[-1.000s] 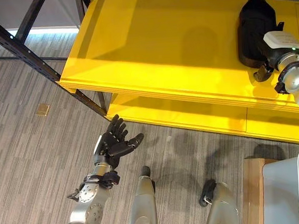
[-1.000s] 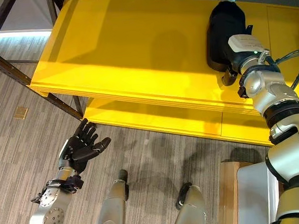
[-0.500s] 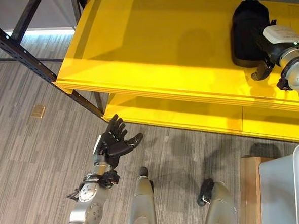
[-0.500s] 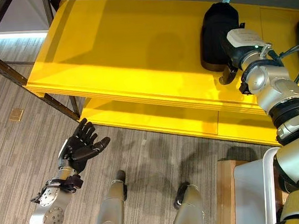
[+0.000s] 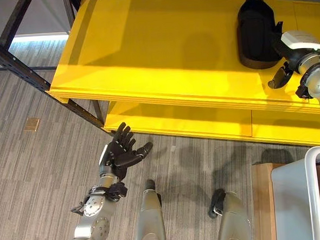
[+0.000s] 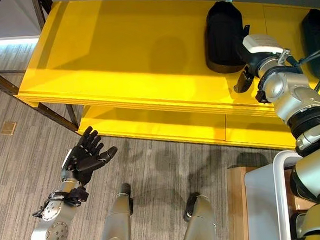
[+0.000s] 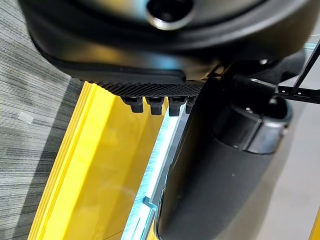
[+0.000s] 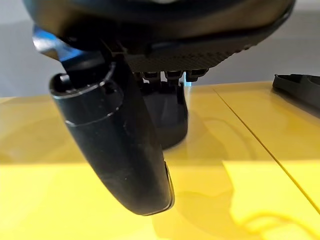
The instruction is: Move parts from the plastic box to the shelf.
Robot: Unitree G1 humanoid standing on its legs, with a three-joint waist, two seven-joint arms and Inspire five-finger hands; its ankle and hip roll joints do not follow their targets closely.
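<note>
Part: black part (image 5: 258,32) lies on yellow shelf (image 5: 161,54).
Right robot hand (image 6: 243,81): beside it, open.
Left robot hand (image 5: 121,153): open, idle.
Risk: withdrawing could nudge the part.

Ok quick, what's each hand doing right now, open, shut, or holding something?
Left hand: open, holding nothing, over the floor.
Right hand: by the black part on the shelf; open, holding nothing.

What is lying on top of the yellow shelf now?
Two black parts: one by the right hand, another at the shelf's far right, partly cut off.
</note>
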